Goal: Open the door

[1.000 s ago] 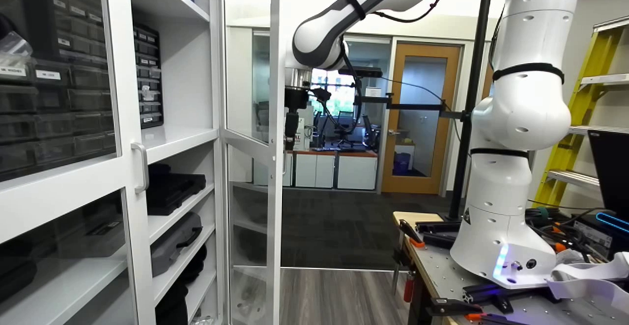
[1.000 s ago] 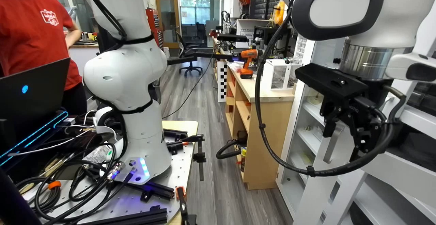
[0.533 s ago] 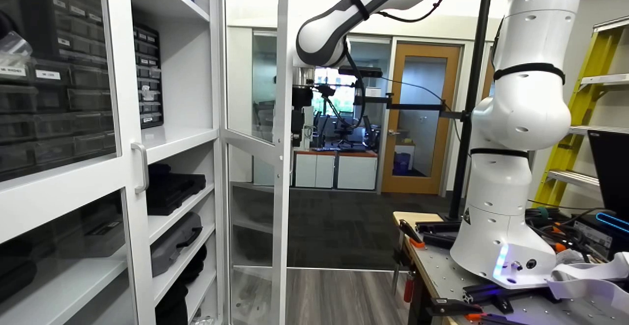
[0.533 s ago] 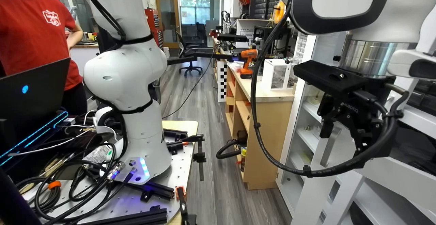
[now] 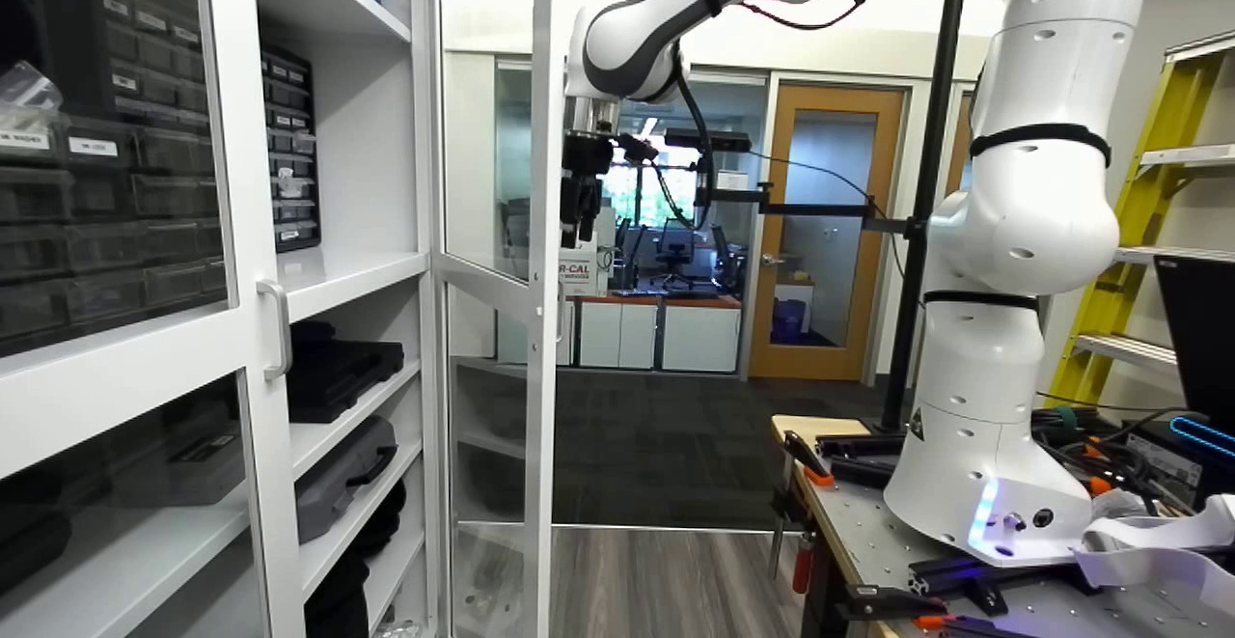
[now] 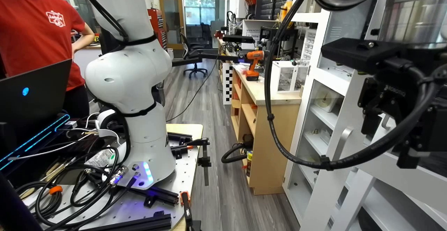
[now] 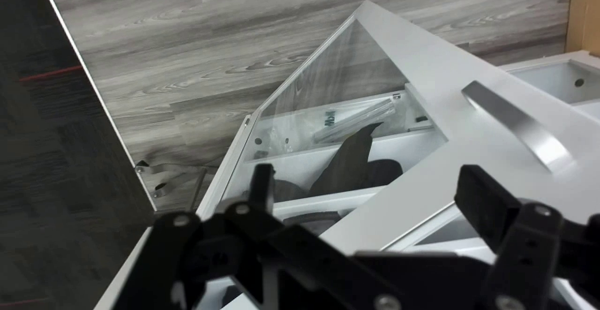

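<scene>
The door (image 5: 542, 406), clear glass in a white frame, stands swung out from the cabinet, and shelves show behind it. Its white frame also shows in an exterior view (image 6: 323, 189) and in the wrist view (image 7: 393, 211). Its bar handle (image 6: 341, 143) is plain in the wrist view (image 7: 518, 124), outside the jaws and beyond the fingertips. My gripper (image 7: 368, 178) is open and empty, above and apart from the handle, with the door frame below it. In an exterior view the gripper (image 5: 581, 233) is beside the door's upper part, partly hidden by its frame.
The twin glass panel (image 5: 106, 397) with its handle (image 5: 275, 329) stands at the cabinet's other side. White shelves (image 5: 376, 271) hold dark cases. A wooden workbench (image 6: 276, 136) with an orange drill (image 6: 255, 65) is near the cabinet. A person in red (image 6: 38, 35) stands behind the robot's table.
My gripper has risen from beside the handle and is now higher and apart from it. The door swung out slightly, then back a little.
</scene>
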`<state>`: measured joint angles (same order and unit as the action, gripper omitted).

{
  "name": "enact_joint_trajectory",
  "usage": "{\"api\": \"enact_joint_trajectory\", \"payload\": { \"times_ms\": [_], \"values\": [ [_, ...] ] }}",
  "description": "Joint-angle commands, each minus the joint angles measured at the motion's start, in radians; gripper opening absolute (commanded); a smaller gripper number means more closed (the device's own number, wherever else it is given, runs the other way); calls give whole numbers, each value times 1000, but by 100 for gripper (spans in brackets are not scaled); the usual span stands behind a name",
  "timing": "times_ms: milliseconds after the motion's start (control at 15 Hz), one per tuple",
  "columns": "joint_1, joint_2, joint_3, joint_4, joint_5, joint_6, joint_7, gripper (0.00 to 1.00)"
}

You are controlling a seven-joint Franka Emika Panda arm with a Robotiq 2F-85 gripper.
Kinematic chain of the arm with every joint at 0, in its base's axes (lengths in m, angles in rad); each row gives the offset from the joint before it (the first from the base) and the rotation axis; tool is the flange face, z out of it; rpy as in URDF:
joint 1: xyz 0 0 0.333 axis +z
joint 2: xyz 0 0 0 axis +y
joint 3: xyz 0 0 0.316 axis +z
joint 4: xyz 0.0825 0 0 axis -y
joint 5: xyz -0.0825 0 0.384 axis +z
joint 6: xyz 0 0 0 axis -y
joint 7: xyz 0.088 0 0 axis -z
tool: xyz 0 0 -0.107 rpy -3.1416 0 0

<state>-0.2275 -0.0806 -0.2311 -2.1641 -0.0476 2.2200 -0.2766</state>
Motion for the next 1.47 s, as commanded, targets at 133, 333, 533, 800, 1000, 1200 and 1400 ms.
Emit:
{"api": "enact_joint_trajectory", "payload": {
  "times_ms": [133, 333, 533, 800, 1000, 1200, 1400],
  "values": [
    [-7, -6, -11, 51, -16, -8, 142, 100],
    [-7, -5, -12, 61, -17, -18, 175, 100],
    [-6, -4, -13, 66, -13, -31, 170, 100],
    [-8, -3, -12, 72, -41, -49, 178, 100],
    [-1, 4, -12, 54, -9, -8, 145, 100],
    [-1, 8, -12, 54, -9, -8, 144, 100],
    [-1, 8, -12, 54, -9, -8, 144, 100]
  ]
}}
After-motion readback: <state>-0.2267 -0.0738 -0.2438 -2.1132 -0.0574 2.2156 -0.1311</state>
